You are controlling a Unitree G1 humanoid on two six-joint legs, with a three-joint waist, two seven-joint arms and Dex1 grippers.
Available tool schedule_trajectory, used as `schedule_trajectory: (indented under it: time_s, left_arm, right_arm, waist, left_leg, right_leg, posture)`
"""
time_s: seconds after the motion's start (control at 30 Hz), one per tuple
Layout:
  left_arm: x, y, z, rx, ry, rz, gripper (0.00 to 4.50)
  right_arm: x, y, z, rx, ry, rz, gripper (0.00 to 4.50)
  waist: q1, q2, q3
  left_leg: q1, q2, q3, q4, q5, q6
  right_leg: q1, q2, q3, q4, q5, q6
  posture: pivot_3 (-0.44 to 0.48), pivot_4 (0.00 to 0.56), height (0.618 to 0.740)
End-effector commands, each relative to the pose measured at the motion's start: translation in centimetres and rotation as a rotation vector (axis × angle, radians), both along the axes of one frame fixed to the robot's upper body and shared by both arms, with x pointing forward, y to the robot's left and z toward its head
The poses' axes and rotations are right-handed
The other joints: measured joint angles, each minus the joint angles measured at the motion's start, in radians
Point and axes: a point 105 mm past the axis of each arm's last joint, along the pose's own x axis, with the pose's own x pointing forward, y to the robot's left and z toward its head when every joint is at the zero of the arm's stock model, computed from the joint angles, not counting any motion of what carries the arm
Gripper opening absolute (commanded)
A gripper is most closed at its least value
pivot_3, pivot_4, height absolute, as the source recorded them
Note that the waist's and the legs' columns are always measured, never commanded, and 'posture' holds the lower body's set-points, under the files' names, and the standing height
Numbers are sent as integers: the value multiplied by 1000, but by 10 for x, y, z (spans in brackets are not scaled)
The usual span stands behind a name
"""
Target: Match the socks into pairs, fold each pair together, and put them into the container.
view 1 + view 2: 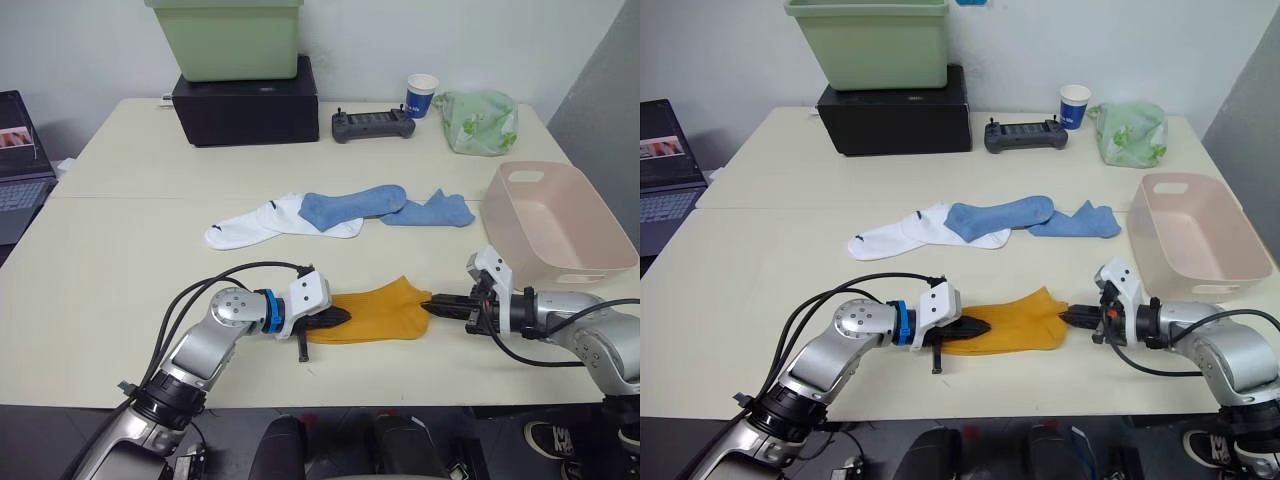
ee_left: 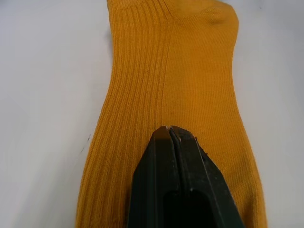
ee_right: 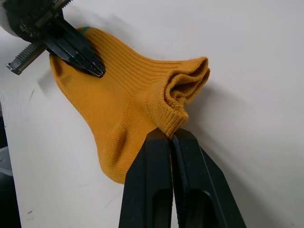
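A mustard-orange sock (image 1: 375,312) lies flat near the table's front edge; I cannot tell if a second one lies under it. My left gripper (image 1: 340,316) is shut, its tips resting on top of the sock's toe end (image 2: 142,85). My right gripper (image 1: 428,303) is shut on the sock's cuff (image 3: 183,95), which stands slightly open. Farther back lie a white sock (image 1: 245,228), a light blue sock (image 1: 355,205) overlapping white fabric, and another light blue sock (image 1: 435,212). The pale pink container (image 1: 600,270) stands at the right, with nothing in it.
At the back stand a light green bin (image 1: 225,38) on a black box (image 1: 245,105), a black controller (image 1: 373,124), a paper cup (image 1: 421,96) and a pale green plastic bag (image 1: 478,121). A laptop (image 1: 20,170) sits off the table's left.
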Motion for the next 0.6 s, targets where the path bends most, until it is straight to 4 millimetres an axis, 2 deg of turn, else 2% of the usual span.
schedule_trajectory:
  time_s: [0.03,0.17,0.43,0.6]
  left_arm:
    - [-12,11,-29,77,99,16,16]
    - [-10,10,-24,44,93,34,16]
    - [-7,14,-4,-41,74,82,16]
    - [-13,41,24,-62,85,137,16]
  right_arm:
    - [-9,24,33,159,-20,97,0]
    - [-14,46,40,248,22,164,0]
    - [-6,83,25,290,67,232,0]
    - [3,105,23,313,62,276,0]
  waist:
    - [-2,0,0]
    - [-3,1,-1]
    - [-7,0,-2]
    - [-18,0,-1]
  left_leg:
    - [1,1,0,0,0,0]
    - [1,1,0,0,0,0]
    - [1,1,0,0,0,0]
    - [0,3,-1,-1,0,0]
  right_leg:
    - [0,0,0,0,0,0]
    - [1,1,0,1,0,0]
    - [0,1,0,2,0,0]
    - [-2,1,0,3,0,0]
  posture:
    - [0,150,740]
    - [0,150,740]
    - [0,150,740]
    - [0,150,740]
